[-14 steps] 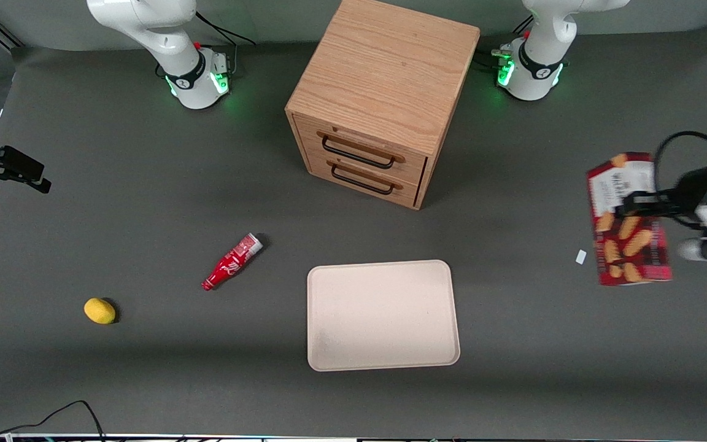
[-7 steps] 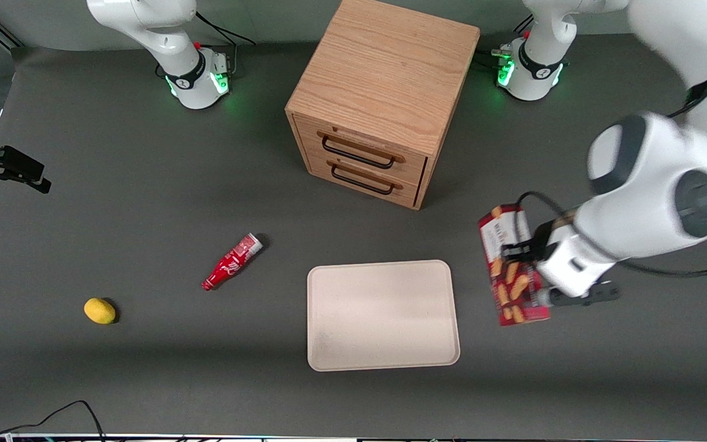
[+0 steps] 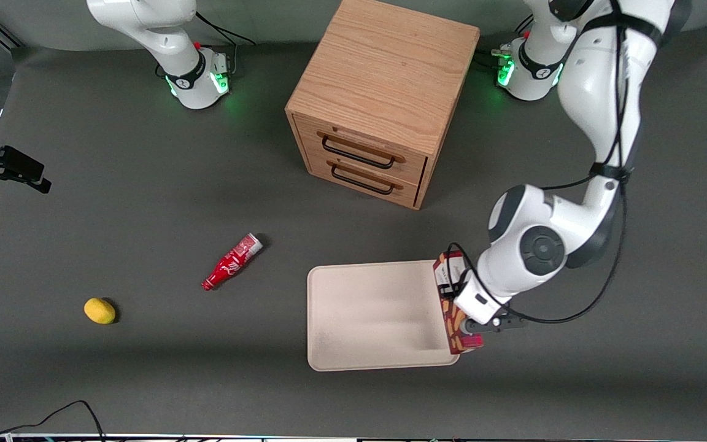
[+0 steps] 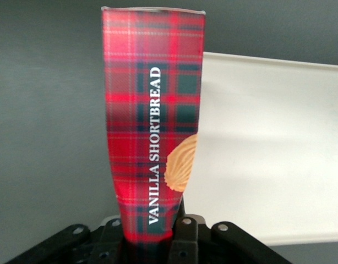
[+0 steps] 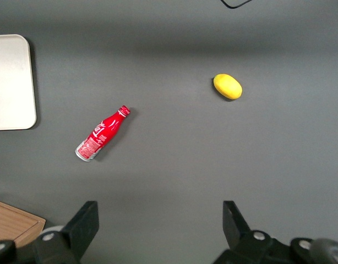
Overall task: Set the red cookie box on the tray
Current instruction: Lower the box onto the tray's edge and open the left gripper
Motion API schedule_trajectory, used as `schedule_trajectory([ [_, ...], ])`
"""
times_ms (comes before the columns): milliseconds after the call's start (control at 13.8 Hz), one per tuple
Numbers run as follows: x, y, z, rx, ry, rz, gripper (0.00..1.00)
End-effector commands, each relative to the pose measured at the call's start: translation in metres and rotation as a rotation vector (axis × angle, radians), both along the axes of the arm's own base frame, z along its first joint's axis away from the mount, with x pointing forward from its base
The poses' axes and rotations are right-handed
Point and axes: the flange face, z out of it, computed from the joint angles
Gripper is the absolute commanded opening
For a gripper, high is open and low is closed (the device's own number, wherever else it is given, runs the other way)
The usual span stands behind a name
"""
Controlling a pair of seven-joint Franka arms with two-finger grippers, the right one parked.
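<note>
My left gripper is shut on the red cookie box, a slim dark-red plaid carton with cookie pictures. The box hangs on edge over the rim of the tray at the tray's working-arm end, with its white end pointing away from the front camera. In the left wrist view the black fingers clamp the near end of the box, which reads "Vanilla Shortbread". Part of the box is over the pale beige tray and part over the grey table. Whether the box touches the tray I cannot tell.
A wooden two-drawer cabinet stands farther from the front camera than the tray. A small red bottle and a yellow lemon-like object lie toward the parked arm's end. A black cable loops at the table's front edge.
The arm has carried the box from the working arm's end of the table in toward the tray and lower. The box now sits over the tray's rim. Nothing else moved.
</note>
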Motion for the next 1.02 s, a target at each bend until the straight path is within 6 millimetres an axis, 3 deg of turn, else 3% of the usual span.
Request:
schedule_trajectory([
  [0, -0.005, -0.015, -0.025, 0.022, -0.035, -0.001, 0.0],
  [291, -0.013, -0.016, -0.046, 0.06, -0.031, -0.03, 0.0],
  [364, -0.013, -0.016, -0.046, 0.064, -0.033, -0.033, 0.31],
  [436, -0.013, -0.015, -0.046, 0.065, -0.032, -0.032, 0.92],
  [509, -0.013, -0.015, -0.046, 0.065, -0.032, -0.032, 1.0],
  [800, -0.009, -0.008, -0.031, 0.07, -0.035, -0.022, 1.0],
  [945, -0.009, -0.001, 0.004, 0.083, -0.03, -0.012, 1.0],
])
